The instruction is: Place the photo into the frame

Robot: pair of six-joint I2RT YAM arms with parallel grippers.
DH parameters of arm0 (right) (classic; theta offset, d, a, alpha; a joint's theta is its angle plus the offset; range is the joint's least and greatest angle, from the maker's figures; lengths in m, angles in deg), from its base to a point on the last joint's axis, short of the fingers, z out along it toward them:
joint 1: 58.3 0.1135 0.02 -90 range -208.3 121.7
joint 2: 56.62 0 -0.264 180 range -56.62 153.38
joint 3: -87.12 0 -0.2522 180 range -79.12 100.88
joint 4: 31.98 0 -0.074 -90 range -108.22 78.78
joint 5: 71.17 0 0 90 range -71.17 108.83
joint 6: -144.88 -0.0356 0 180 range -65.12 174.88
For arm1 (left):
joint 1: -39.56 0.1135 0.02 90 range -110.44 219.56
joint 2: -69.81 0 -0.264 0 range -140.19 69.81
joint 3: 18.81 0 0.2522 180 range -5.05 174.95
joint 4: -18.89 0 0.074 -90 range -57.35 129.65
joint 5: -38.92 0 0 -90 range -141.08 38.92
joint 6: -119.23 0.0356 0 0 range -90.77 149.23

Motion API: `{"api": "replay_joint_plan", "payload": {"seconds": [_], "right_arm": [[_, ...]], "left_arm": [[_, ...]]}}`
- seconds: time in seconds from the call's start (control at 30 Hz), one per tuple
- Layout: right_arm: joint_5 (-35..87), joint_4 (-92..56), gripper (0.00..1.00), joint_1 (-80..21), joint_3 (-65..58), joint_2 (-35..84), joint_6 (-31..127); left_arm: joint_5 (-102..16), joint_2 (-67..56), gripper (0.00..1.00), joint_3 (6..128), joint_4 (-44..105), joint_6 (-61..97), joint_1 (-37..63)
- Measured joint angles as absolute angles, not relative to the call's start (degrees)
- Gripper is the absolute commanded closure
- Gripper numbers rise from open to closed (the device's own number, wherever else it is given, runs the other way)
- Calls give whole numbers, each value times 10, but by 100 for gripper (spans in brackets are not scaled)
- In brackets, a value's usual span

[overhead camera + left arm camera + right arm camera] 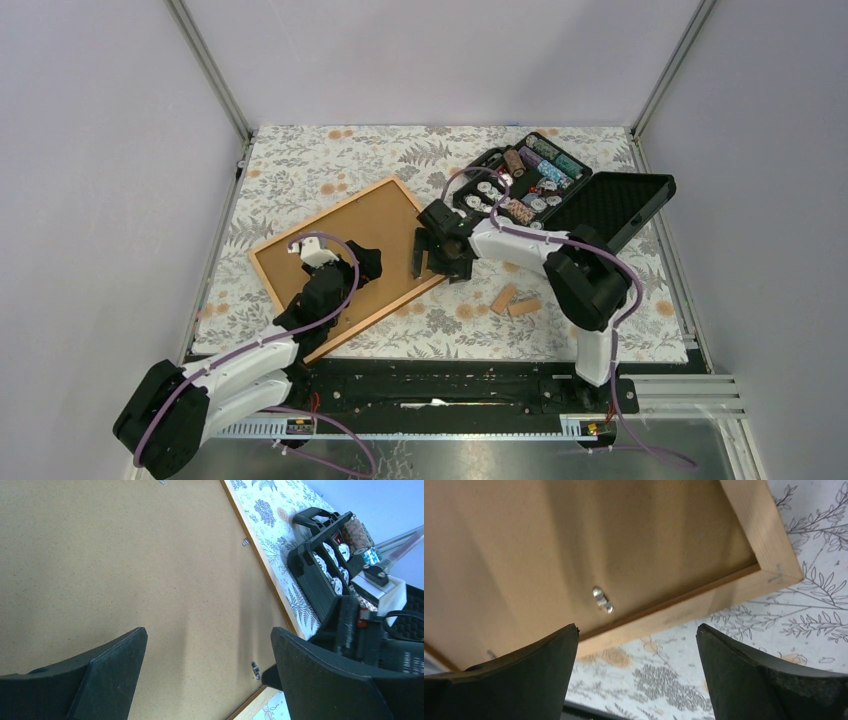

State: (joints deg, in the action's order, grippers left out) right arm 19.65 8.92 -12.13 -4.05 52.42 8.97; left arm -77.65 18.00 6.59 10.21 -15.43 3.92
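The frame (322, 216) lies face down at the middle left of the table, a plain brown backing board (385, 225) filling it. No photo shows in any view. My left gripper (365, 262) hovers open over the middle of the board (125, 555). My right gripper (428, 255) stands open at the frame's right edge. Between its jaws (637, 627) are only the wooden border (764, 535) and the cloth. A small metal clip (602, 600) sits on the board just inside that border.
A black case (525, 180) of rolls and discs stands at the back right, its lid (620, 205) open beside it. It is also close by in the left wrist view (320, 575). Two short tan blocks (505, 297) lie on the floral cloth right of the frame.
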Motion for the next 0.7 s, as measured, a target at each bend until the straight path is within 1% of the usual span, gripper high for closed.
{"api": "replay_joint_plan", "payload": {"seconds": [0.07, 0.2, 0.37, 0.57, 0.6, 0.7], "right_arm": [[174, 87, 9, -115, -32, 542, 74], [125, 108, 17, -102, 12, 583, 62], [95, 126, 22, -93, 34, 599, 59], [80, 148, 23, -91, 58, 614, 60], [79, 149, 25, -91, 62, 617, 60], [78, 154, 44, -91, 73, 624, 57]], "left_arm": [[-776, 180, 1, 66, 102, -155, 39], [-776, 180, 1, 66, 102, -155, 39], [-776, 182, 1, 66, 102, -155, 39], [-776, 184, 1, 66, 102, -155, 39], [-776, 184, 1, 66, 102, -155, 39], [-776, 184, 1, 66, 102, -155, 39]]}}
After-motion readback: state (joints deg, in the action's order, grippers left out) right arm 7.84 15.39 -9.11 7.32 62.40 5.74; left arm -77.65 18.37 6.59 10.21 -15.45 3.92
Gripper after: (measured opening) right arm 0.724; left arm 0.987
